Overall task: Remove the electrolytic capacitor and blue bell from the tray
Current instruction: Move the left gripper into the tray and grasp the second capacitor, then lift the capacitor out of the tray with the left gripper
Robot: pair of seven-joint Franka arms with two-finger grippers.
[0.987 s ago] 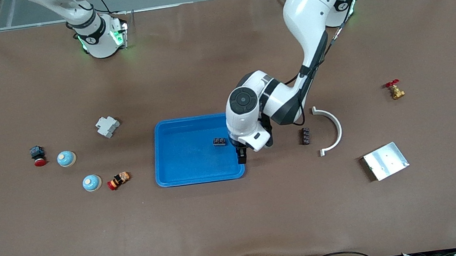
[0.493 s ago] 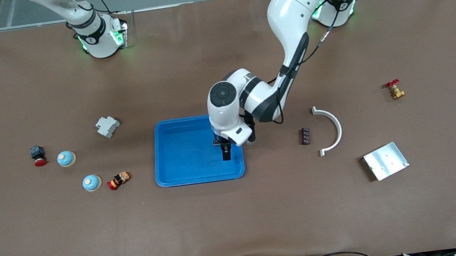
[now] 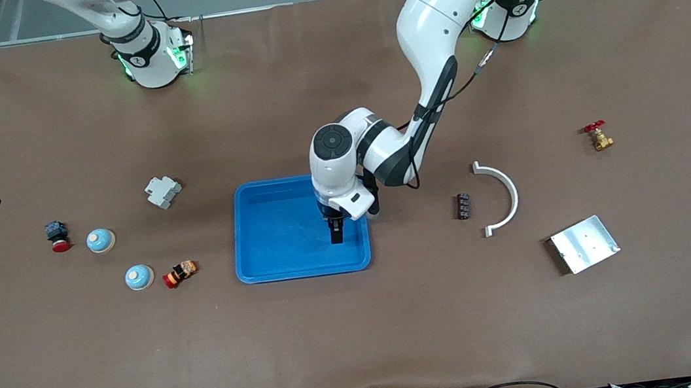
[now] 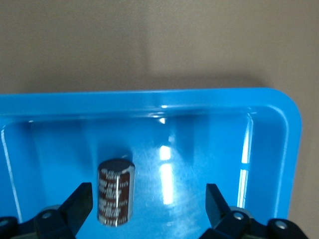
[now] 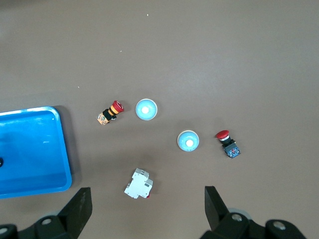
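A dark brown cylindrical capacitor (image 4: 115, 191) sits in the blue tray (image 3: 277, 229). My left gripper (image 3: 336, 233) is low in the tray and open. In the left wrist view the left gripper (image 4: 148, 206) has the capacitor between its fingers, close to one finger (image 4: 79, 203). The hand hides the capacitor in the front view. Two blue bells (image 3: 100, 240) (image 3: 139, 276) stand on the table toward the right arm's end, also seen in the right wrist view (image 5: 146, 109) (image 5: 189, 141). My right gripper (image 5: 148, 211) is open and empty, high over the table near the bells, at the left edge of the front view.
A white circuit breaker (image 3: 163, 192) and two red push buttons (image 3: 58, 236) (image 3: 180, 273) lie near the bells. Toward the left arm's end lie a small dark component (image 3: 464, 206), a white curved piece (image 3: 494, 173), a metal plate (image 3: 584, 244) and a brass valve (image 3: 598, 137).
My left gripper moved from the tray's edge toward the right arm's end, into the tray and around the capacitor. The right arm's base has not moved.
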